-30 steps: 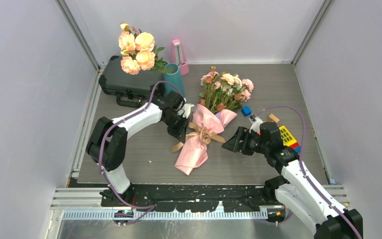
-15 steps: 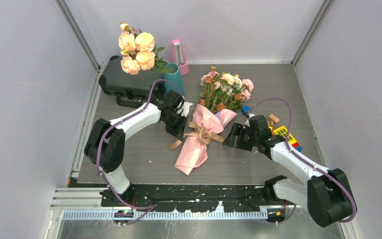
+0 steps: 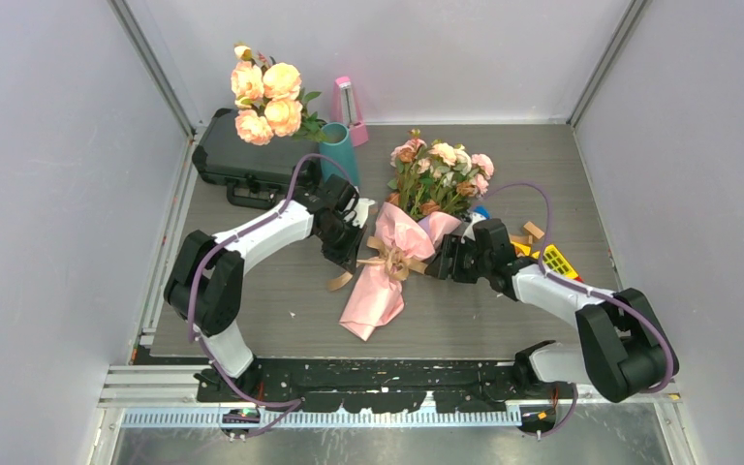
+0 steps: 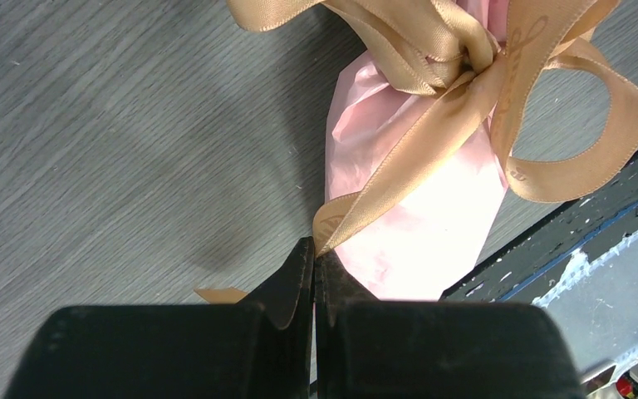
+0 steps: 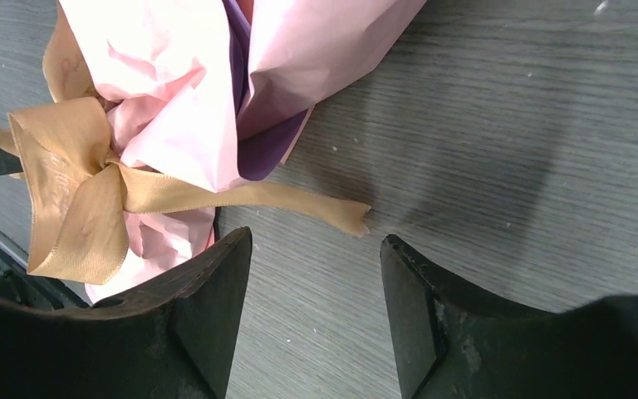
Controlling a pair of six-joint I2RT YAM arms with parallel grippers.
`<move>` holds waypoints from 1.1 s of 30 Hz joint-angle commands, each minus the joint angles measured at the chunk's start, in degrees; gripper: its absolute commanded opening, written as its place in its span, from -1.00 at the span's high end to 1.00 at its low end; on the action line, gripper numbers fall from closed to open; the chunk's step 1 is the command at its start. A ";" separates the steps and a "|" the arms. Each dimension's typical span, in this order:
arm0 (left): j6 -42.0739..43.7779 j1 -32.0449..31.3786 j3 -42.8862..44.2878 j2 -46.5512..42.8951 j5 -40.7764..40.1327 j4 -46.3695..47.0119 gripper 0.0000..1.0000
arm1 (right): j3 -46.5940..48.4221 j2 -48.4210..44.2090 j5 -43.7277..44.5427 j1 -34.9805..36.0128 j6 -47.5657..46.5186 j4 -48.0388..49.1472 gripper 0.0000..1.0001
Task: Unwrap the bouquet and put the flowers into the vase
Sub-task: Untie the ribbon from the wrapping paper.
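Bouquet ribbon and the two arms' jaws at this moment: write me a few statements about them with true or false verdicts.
1. The ribbon is tied in a bow around the bouquet. True.
2. The right jaws are clamped on a ribbon tail. False: they stand open, with the ribbon tail ending just ahead of the gap.
3. The left jaws are shut on the ribbon's other tail. True.
4. The vase is empty. False: the vase holds peach-orange roses.
5. The bouquet stands upright. False: it lies on the table.
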 commanded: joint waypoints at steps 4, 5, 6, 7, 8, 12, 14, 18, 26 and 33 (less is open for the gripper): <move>0.14 0.21 1.11 -0.73 -0.13 -0.28 1.00 | 1.53 0.69 0.85 0.71 -2.20 5.85 -0.34; 0.14 0.25 1.19 -0.61 -0.06 -0.34 1.00 | 1.68 1.35 0.78 0.81 -2.35 6.18 -0.34; 0.16 0.21 1.20 -0.55 -0.02 -0.44 1.00 | 2.06 1.80 0.77 1.26 -2.72 6.30 -0.34; 0.14 0.21 1.20 -0.47 0.00 -0.43 1.00 | 2.25 2.68 0.87 1.73 -3.32 6.51 -0.34; 0.14 0.19 1.20 -0.41 -0.04 -0.44 1.00 | 2.77 3.65 1.03 2.02 -3.57 6.52 -0.34; 0.14 0.21 1.26 -0.41 -0.04 -0.51 1.00 | 4.07 6.08 1.96 3.64 -4.94 6.54 -0.25; 0.14 0.21 1.28 -0.31 0.12 -0.48 1.00 | 4.53 6.83 1.97 4.80 -5.41 6.41 -0.21; 0.08 0.21 1.44 -0.10 0.50 -0.61 1.00 | 4.74 7.59 2.78 9.43 -5.74 6.37 -0.05; -0.03 0.21 1.46 0.00 0.79 -0.70 1.00 | 4.41 8.58 10.73 14.62 -3.79 7.35 0.39; -0.03 0.21 1.59 0.21 1.05 -0.77 1.00 | 2.73 4.53 22.12 16.20 -0.83 5.14 0.50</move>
